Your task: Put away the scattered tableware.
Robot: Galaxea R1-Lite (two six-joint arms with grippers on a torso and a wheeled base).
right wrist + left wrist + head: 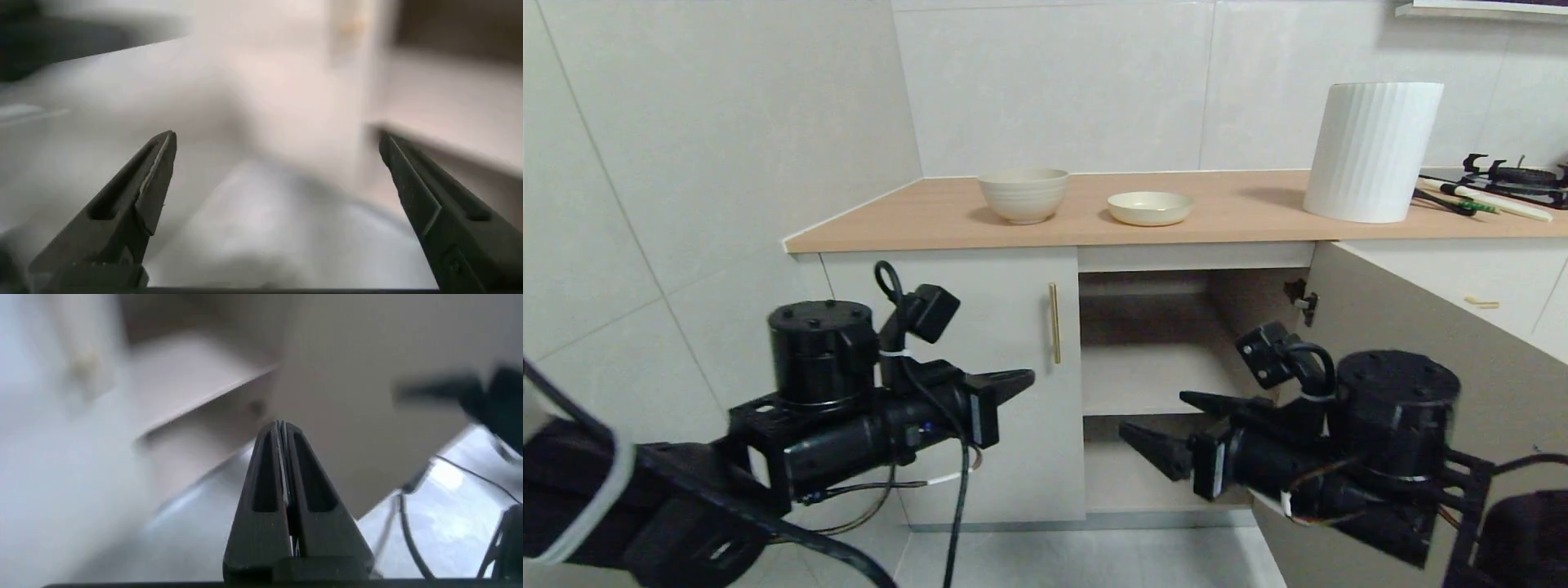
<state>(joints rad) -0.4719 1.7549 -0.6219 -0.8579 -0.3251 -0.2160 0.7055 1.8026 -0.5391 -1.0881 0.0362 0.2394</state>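
Note:
A beige ribbed bowl (1023, 194) and a shallow cream dish (1150, 207) stand side by side on the wooden countertop (1241, 208). Below them the cabinet (1152, 384) has its right door (1405, 343) swung open, showing bare shelves. My left gripper (1023, 378) hangs low in front of the closed left cabinet door, fingers pressed together with nothing in them (282, 437). My right gripper (1160, 423) is low before the open compartment, its fingers spread wide and empty (278, 175).
A tall white ribbed container (1372, 151) stands on the counter to the right. Beyond it lie utensils (1482, 200) and a stove burner (1519, 175). A gold handle (1054, 322) is on the closed left door. Tiled wall at the left.

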